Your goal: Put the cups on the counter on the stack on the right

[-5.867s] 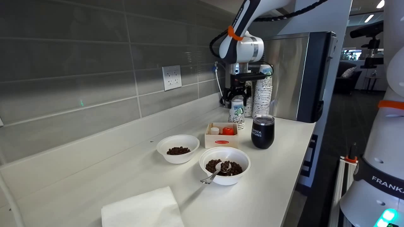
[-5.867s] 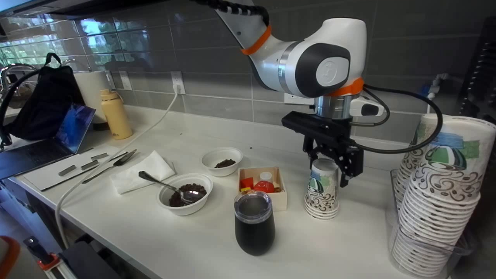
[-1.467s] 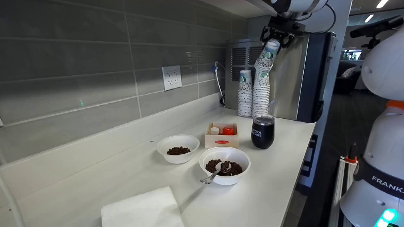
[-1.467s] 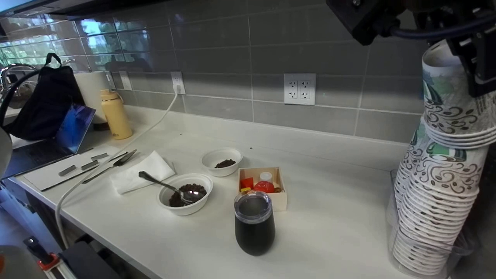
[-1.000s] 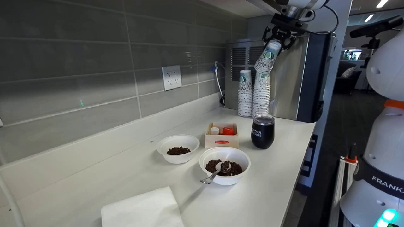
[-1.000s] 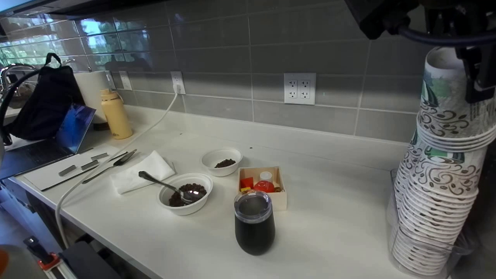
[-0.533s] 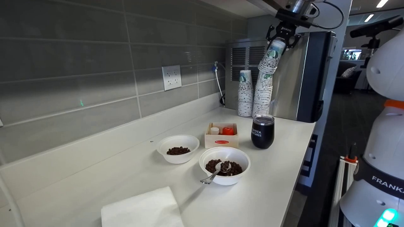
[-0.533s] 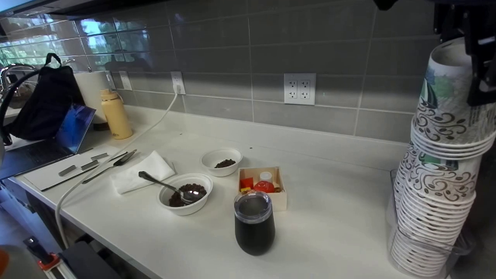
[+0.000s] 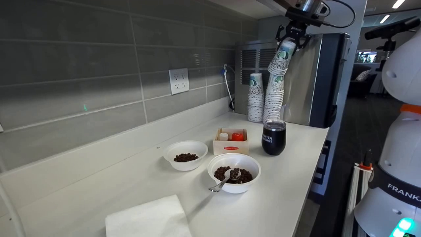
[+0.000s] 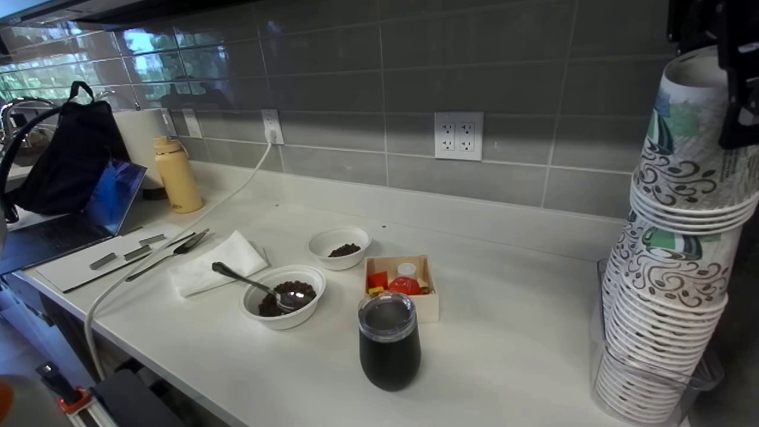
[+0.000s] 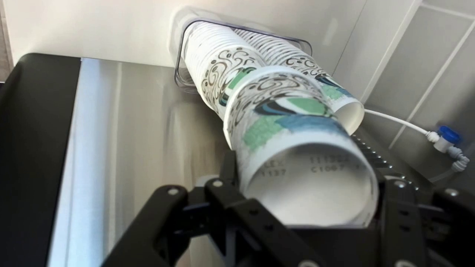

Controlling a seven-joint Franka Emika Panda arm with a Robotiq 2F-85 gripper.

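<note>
Along the long, smooth, cream-white counter (image 9: 263, 210), at its far right end beside a boxy stainless-steel machine with a black front (image 9: 302, 82), stands the tall stack of nested, scroll-patterned, pale disposable cups (image 10: 670, 320); a similar column (image 9: 255, 102) stands to its left in both exterior views. A clear plastic holder (image 10: 707, 370) rings only their lower part, so I judge a sideways push up high could tip the stack. My black two-fingered tool (image 9: 287, 47) is clamped around the upper end of the short nest of pale, upside-down cups with blue and green marks (image 11: 285, 115), whose mouths overlap the stack's top; how far that top reaches inside, I cannot tell. In an exterior view these cups (image 9: 281, 59) lean to the right more than the stack does. I would bring them into line with it first, then ease straight down without squeezing harder, since thin walls may buckle. Only once their white rims (image 10: 688, 223) settle evenly should I let go and rise.
</note>
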